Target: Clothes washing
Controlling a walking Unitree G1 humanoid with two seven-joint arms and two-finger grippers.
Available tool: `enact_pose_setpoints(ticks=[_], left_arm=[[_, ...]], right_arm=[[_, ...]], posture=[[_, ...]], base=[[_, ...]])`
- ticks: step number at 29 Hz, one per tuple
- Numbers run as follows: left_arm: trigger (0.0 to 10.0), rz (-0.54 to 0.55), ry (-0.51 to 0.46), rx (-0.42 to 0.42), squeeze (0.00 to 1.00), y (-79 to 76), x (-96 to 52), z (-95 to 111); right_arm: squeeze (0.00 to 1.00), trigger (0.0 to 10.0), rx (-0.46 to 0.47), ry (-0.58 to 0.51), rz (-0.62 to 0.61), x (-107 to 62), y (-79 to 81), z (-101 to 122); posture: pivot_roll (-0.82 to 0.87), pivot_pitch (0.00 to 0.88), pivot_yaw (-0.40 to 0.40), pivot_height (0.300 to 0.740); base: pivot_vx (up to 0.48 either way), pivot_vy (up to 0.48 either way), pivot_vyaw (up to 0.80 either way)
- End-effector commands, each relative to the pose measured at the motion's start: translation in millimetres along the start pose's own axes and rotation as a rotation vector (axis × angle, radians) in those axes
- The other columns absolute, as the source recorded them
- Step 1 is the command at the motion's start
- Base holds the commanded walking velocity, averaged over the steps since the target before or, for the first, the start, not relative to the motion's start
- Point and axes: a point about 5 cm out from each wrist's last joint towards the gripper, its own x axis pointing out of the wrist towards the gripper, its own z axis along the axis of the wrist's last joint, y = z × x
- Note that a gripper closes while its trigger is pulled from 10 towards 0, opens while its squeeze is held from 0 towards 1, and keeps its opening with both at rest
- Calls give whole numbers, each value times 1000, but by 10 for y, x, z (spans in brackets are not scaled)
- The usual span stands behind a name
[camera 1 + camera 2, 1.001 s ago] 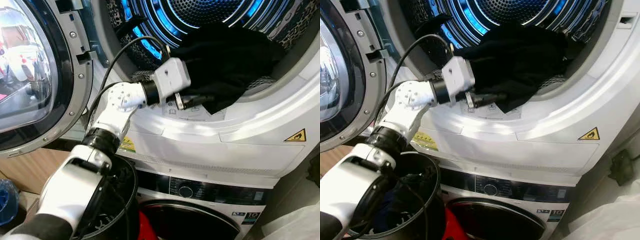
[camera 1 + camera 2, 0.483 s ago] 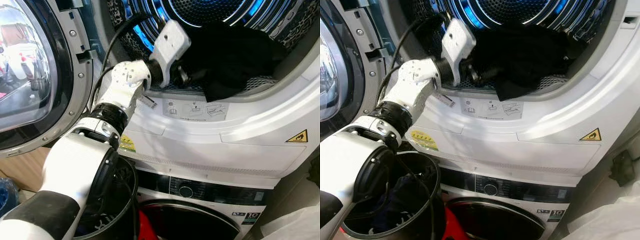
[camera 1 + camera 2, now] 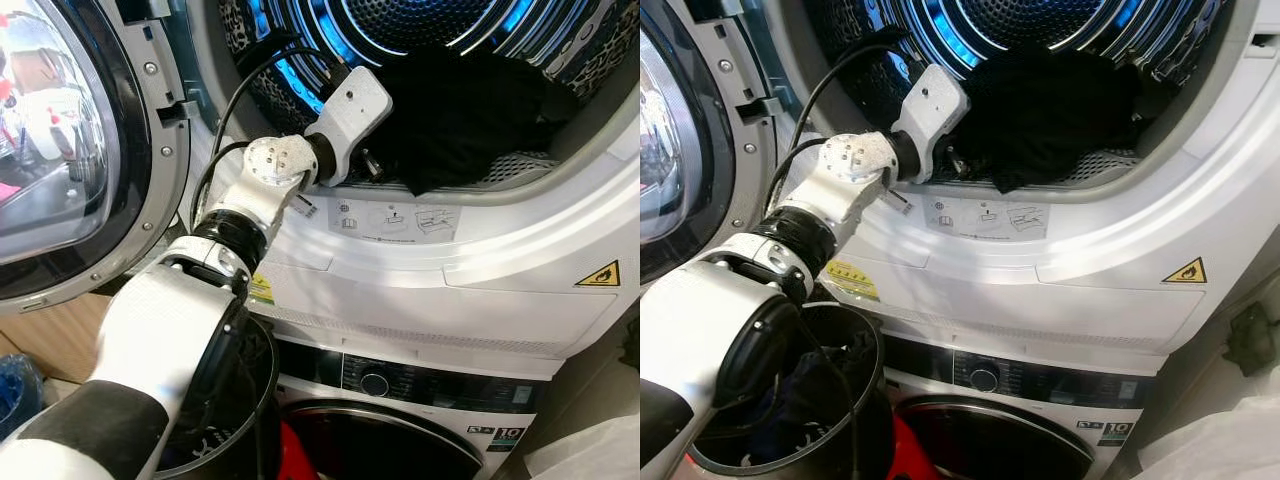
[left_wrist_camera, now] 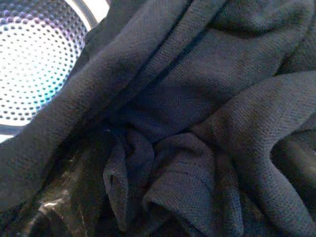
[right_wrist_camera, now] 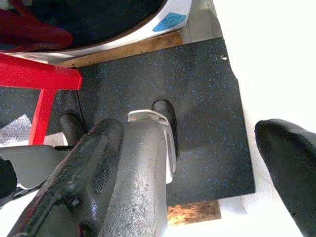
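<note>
A heap of black clothing lies inside the upper machine's open drum, which glows blue at the back. My left arm reaches over the white door sill, and my left gripper is pushed into the near edge of the cloth. In the left wrist view, folds of the dark knitted cloth press close to the camera, with the perforated drum wall behind them. My right gripper hangs idle above the floor, open and holding nothing.
The round glass door stands open on the left. A black basket with dark clothes sits below my left arm, in front of the lower machine. A red frame and a dark speckled mat are on the floor.
My left arm went deeper into the drum. The black cloth that hung over the sill now lies inside.
</note>
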Motion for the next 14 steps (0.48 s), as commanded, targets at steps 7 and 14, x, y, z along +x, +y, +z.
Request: enact_pose_setpoints(ticks=[7,14], left_arm=[[10000,131,-126,-348,0,79,107,237],[10000,103,-136,-486,0,72,144,295]], right_arm=[[0,10000,7,89,22,-51,82,-301],[0,10000,23,72,16,-50,78,-286]], posture=[[-170,0,136,740],[-192,0,145,740]], base=[[0,0,0],[0,0,0]])
